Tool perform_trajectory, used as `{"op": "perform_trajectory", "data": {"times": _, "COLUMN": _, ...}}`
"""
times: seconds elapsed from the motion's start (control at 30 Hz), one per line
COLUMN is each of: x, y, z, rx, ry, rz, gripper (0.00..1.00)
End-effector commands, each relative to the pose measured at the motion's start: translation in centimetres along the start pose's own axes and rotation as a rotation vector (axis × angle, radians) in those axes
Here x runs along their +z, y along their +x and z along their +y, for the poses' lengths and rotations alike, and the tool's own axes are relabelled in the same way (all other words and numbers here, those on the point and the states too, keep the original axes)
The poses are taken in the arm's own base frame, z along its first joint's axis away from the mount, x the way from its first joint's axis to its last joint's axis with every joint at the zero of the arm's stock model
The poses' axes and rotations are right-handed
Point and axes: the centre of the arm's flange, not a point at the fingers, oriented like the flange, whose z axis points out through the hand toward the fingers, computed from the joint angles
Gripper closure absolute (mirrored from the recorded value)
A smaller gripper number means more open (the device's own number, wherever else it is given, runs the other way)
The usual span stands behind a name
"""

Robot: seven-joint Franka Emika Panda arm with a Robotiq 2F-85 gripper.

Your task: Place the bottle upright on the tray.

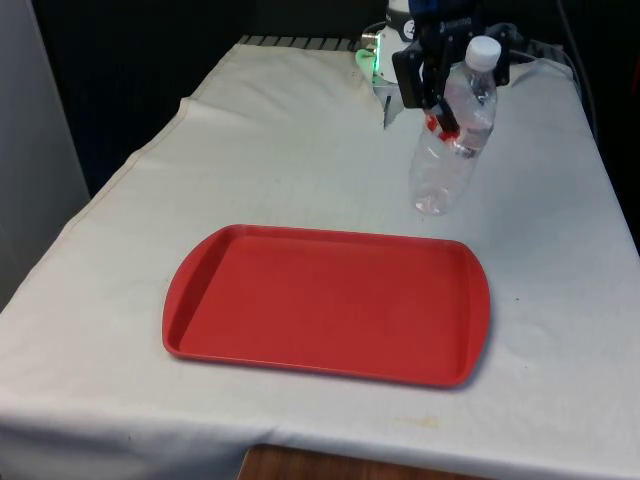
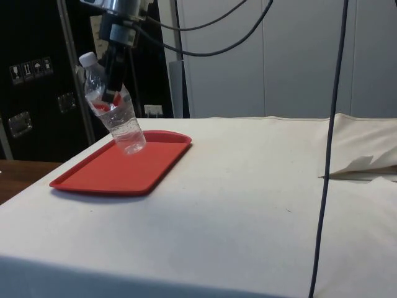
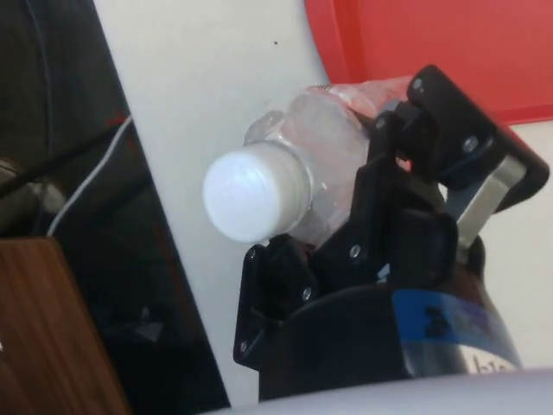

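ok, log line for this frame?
phase: carry | fingers: shut on bottle | bottle: tilted, in the air, cap up | tray: bare

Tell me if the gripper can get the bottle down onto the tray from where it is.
Probably yes. The gripper holds the bottle tilted in the air beyond the tray's far edge; the tray's bare surface leaves the way free.

I am looking at a table (image 1: 300,150) lying under a white cloth (image 2: 260,198), which is bunching into folds at one end. Black curtains (image 1: 150,60) are hanging behind the far edge, and a pale wall panel (image 1: 30,150) is standing at the front view's left. Dark cabinets (image 2: 37,87) are standing beyond the table in the side view, beside light grey wall panels (image 2: 279,56). Black cables (image 2: 335,124) are hanging down across them. Even indoor light is falling on everything.
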Motion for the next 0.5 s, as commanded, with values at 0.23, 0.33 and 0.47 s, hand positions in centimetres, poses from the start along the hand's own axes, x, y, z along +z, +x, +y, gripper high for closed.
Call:
{"op": "perform_trajectory", "data": {"times": 0.23, "x": -0.16, "y": 0.03, "z": 0.26, "rx": -0.048, "ry": 0.008, "rz": 0.027, "gripper": 1.00}}
{"op": "perform_trajectory", "data": {"times": 0.33, "x": -0.20, "y": 0.28, "z": 0.42, "rx": -0.072, "ry": 0.009, "rz": 0.049, "gripper": 1.00}}
{"op": "perform_trajectory", "data": {"times": 0.47, "x": -0.12, "y": 0.30, "z": 0.55, "rx": -0.100, "ry": 0.016, "rz": 0.060, "gripper": 1.00}}
